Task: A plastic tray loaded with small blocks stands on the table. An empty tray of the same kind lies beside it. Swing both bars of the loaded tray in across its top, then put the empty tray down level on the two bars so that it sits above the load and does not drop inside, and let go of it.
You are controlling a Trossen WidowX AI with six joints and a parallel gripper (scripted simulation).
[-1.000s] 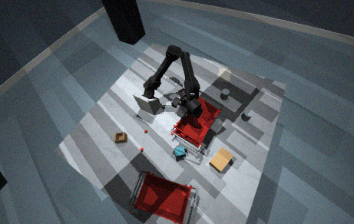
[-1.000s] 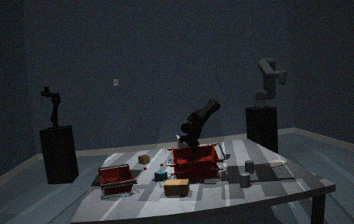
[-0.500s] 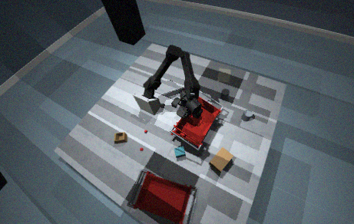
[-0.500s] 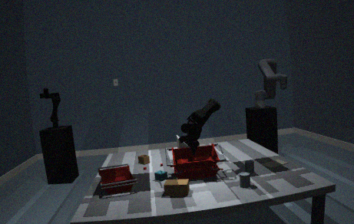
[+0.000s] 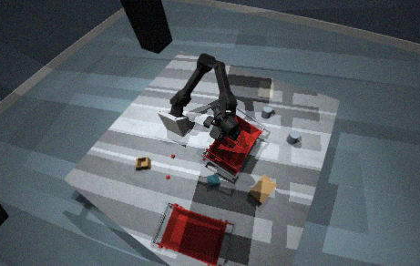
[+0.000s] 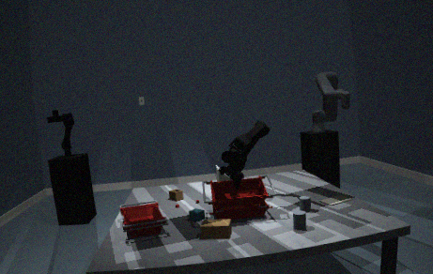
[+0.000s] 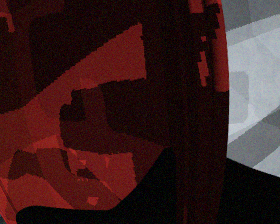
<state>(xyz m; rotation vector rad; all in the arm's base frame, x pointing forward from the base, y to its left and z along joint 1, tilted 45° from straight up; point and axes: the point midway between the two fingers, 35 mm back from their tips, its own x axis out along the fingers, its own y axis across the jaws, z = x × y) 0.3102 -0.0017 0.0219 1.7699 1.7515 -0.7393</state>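
Two red trays stand apart. The first tray (image 5: pixel 246 154) (image 6: pixel 238 209) (image 7: pixel 191 115) is beside the arm, mid-table. Its wire bars stick out beyond its two ends. My gripper (image 5: pixel 234 137) (image 6: pixel 237 184) (image 7: pixel 180 154) is shut on its long wall on the arm's side; in the wrist view this wall runs between the black fingers. Whether its base touches the table is unclear. The second tray (image 5: pixel 199 215) (image 6: pixel 144 230) stands at the left in the exterior view, with bars out at both ends. Shadows and patchy red shading make it unclear which tray holds small blocks.
Between the trays are a teal block (image 5: pixel 213 179) (image 6: pixel 196 214) and an orange box (image 5: pixel 263 189) (image 6: pixel 215 228). Two grey cylinders stand beyond the first tray. A small tan open box (image 5: pixel 143 163) (image 6: pixel 176 194) and two small red pieces lie on the other side.
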